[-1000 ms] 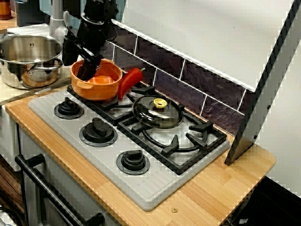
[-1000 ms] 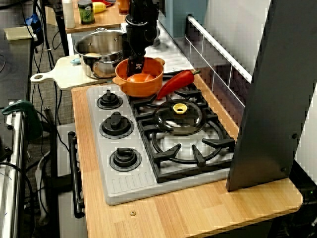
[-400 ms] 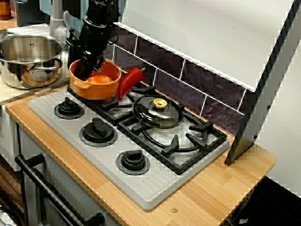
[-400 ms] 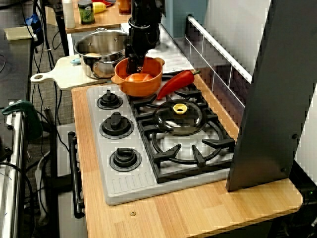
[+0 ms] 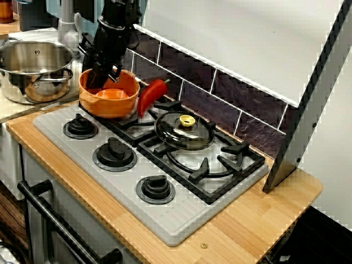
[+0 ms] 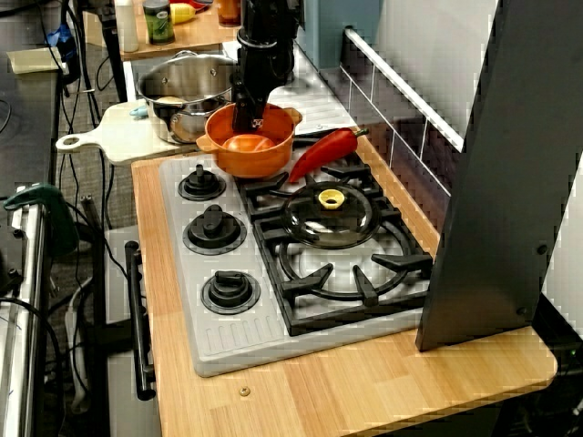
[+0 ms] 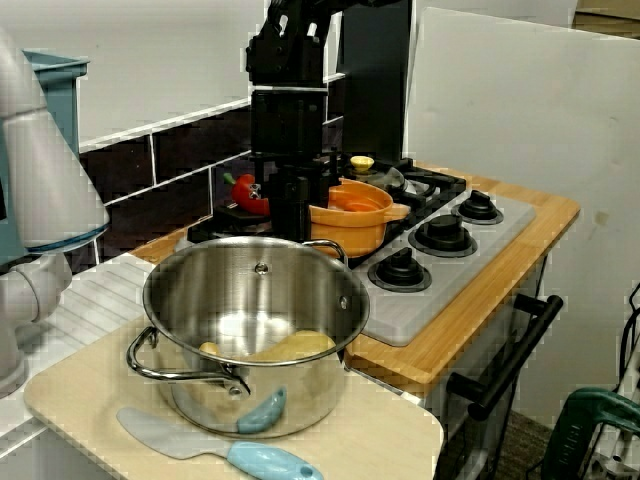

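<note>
The view from the side: the gripper point(image 5: 100, 78) pinches the orange pot point(image 5: 110, 102) at its back-left rim, one finger inside; red pepper point(image 5: 151, 94) just right.

One orange pot point(image 5: 108, 99), one red pepper point(image 5: 152, 94), one glass lid point(image 5: 184, 131) and two burner grates point(image 5: 204, 165) are counted on one cooktop point(image 5: 165, 220). Three control knobs point(image 5: 114, 153) are fitted along its front. Beside it, one steel pot point(image 7: 300, 390), one spatula point(image 7: 262, 461) and one cutting board point(image 7: 390, 440) are counted.
</note>
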Available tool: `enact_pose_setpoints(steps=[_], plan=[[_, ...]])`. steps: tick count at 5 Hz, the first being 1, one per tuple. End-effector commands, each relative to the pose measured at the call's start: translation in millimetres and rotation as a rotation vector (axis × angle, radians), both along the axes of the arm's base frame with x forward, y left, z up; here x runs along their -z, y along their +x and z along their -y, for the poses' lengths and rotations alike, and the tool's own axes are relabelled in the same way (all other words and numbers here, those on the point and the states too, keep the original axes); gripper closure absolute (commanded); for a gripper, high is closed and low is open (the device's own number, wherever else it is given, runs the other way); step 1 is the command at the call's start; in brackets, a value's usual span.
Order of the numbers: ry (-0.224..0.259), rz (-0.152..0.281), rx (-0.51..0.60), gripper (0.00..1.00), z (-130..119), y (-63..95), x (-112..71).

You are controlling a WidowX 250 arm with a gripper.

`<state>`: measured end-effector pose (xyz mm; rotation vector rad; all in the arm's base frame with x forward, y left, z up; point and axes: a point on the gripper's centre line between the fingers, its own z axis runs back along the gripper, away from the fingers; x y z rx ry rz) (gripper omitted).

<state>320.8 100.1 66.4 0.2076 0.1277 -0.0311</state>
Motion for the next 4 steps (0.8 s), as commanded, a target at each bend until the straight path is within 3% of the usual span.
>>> enact_pose_setpoints(steps=[1, 2, 3, 4], plan=[[0.033, 0.098, -0.006, 1.00, 4.8, 4.0, -40.2], [0.026, 0.115, -0.007, 1.00, 7.9, 1.7, -50.4], [0.067, 0.149, -0.007, 1.00, 18.3, 3.4, -54.3], [0.154, 0.193, 0.000, 1.00, 31.3, 10.5, -60.3]])
